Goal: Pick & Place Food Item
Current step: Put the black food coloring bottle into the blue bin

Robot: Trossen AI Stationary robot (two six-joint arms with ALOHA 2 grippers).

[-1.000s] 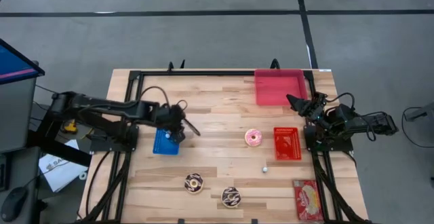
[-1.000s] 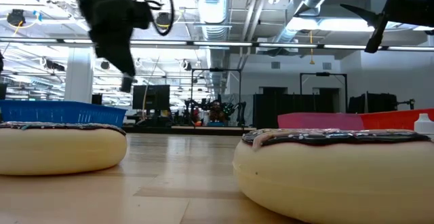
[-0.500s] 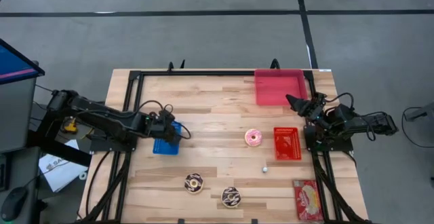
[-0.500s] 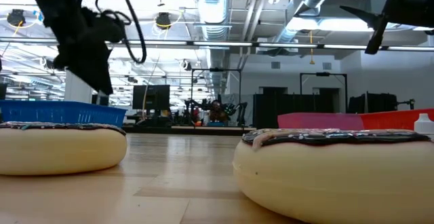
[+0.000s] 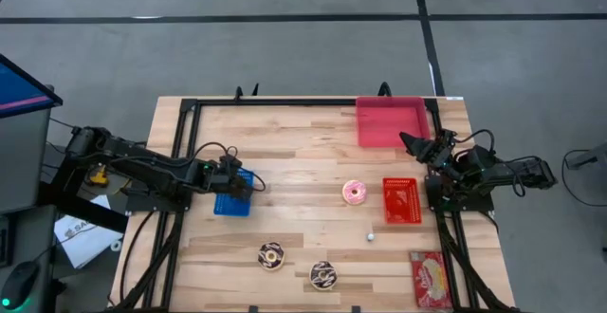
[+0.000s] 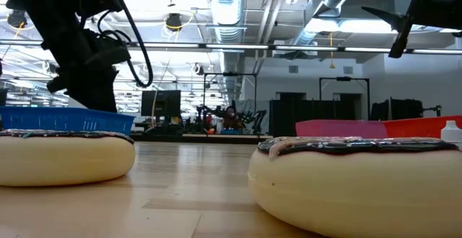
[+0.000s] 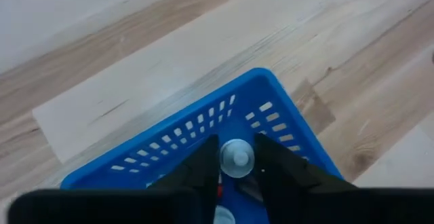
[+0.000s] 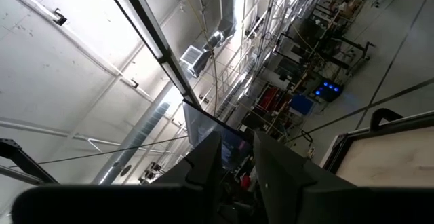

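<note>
A blue slotted basket [image 5: 232, 197] stands on the table's left part. My left gripper [image 5: 248, 184] slants down over the basket's right end. In the left wrist view, a small white round cap [image 7: 237, 158] shows between its narrowly parted fingers [image 7: 237, 166]; I cannot tell whether they touch it. A pink doughnut [image 5: 355, 193] lies mid-table, and two chocolate ones [image 5: 272, 254] [image 5: 323, 275] lie near the front edge. My right gripper [image 5: 408, 142] waits at the far right, raised, with a narrow gap and nothing between its fingers [image 8: 237, 163].
A red basket [image 5: 401, 200] and a pink tray [image 5: 391, 123] sit on the right side. A small white bottle [image 5: 370, 236] stands near the red basket, and a red snack packet [image 5: 432, 280] lies at the front right corner. A black frame [image 5: 285, 102] rims the table.
My left gripper has sunk from well above the blue basket down to its rim, drawing back a little toward the table's left edge and rolling as it went. The basket and the doughnuts have stayed where they were.
</note>
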